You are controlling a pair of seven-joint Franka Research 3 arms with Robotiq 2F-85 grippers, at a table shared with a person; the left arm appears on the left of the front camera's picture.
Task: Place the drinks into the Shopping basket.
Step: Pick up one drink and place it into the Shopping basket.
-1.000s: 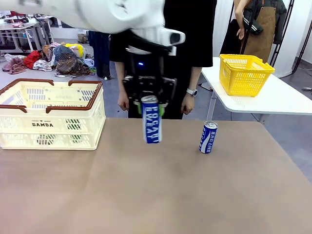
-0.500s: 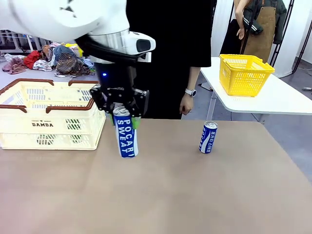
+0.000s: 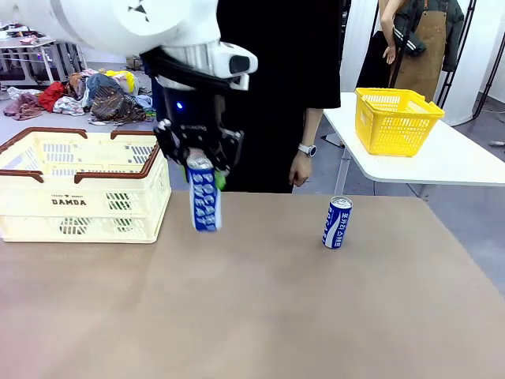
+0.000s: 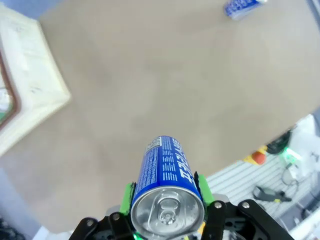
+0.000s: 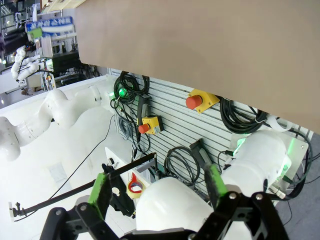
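Across the front view, the cream Shopping basket (image 3: 47,212) with its brown rim sits at the left of the brown table (image 3: 260,308). Just right of its right wall, and outside it, the left gripper (image 3: 202,167) pinches a blue-and-white Pocari Sweat can (image 3: 204,201) by its top, so that the can hangs upright over the tabletop. A second can (image 3: 337,223) of the same colours stands upright on the table, well to the right of the basket. That makes two cans and one cream basket. A single yellow basket (image 3: 394,122) rests on a white side table (image 3: 458,162) farther right still, and a person in black stands behind the table, one hand (image 3: 300,168) hanging by the far edge. From the left wrist view, looking down the held can (image 4: 167,170), the silver lid with its pull tab shows. Green pads (image 4: 129,197) press on either side of the can, the basket's corner (image 4: 35,80) lies off to the left, and the second can (image 4: 242,6) sits at the top edge, again two cans. From the right wrist view, the right gripper (image 5: 156,192) has its fingers spread wide with nothing between them. It faces a slatted panel under the table edge with coiled cables and two red buttons (image 5: 196,101).
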